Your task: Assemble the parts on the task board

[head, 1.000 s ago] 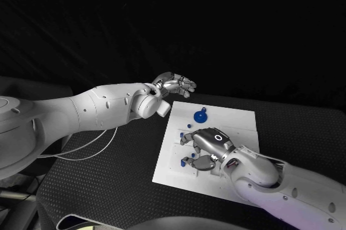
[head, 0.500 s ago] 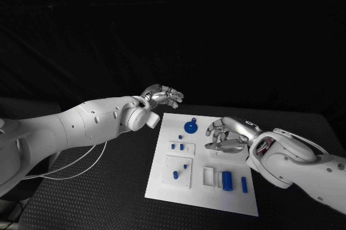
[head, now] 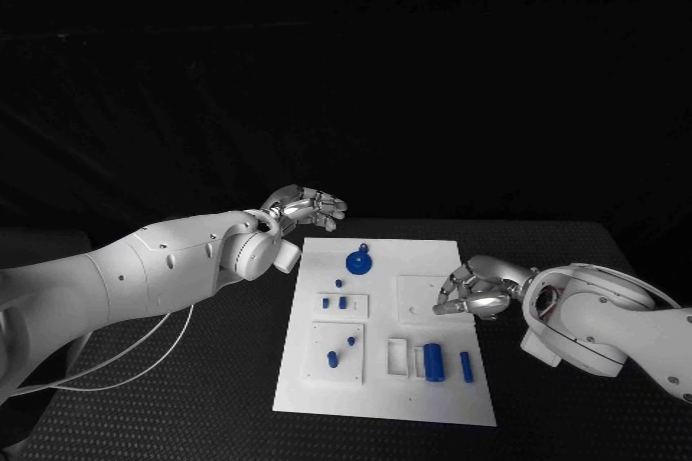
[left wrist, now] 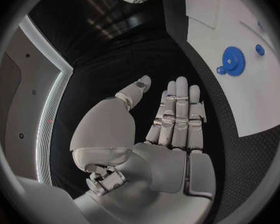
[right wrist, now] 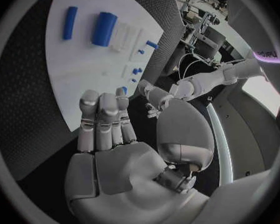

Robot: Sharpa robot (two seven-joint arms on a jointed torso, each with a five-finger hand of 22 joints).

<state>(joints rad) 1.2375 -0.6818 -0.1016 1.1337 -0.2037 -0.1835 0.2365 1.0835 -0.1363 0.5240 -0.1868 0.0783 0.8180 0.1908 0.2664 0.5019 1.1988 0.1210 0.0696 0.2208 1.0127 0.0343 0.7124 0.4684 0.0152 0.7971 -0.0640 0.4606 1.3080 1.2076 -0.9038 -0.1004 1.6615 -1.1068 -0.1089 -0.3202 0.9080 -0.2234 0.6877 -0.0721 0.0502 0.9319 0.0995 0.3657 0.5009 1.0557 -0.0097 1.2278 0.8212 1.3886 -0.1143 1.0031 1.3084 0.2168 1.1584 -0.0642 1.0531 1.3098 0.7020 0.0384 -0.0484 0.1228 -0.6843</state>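
Left hand (head: 306, 207) is held at the task board's (head: 389, 401) 11 o'clock corner, right hand (head: 473, 292) at 3 o'clock; both are empty, with the right hand's fingers curled towards its thumb.

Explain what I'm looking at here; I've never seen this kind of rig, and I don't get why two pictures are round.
It is a robot with two white arms, each ending in a silver hand. The square picture comes from a camera on its head, looking down at a black table. The round ones come from fisheye cameras at each wrist, behind that hand.

On the table lies a white task board carrying small blue parts: a blue gear, a blue cylinder and some little pegs.

The left hand hovers beyond the board's far left corner; the right hand is at its right edge. Neither holds anything.
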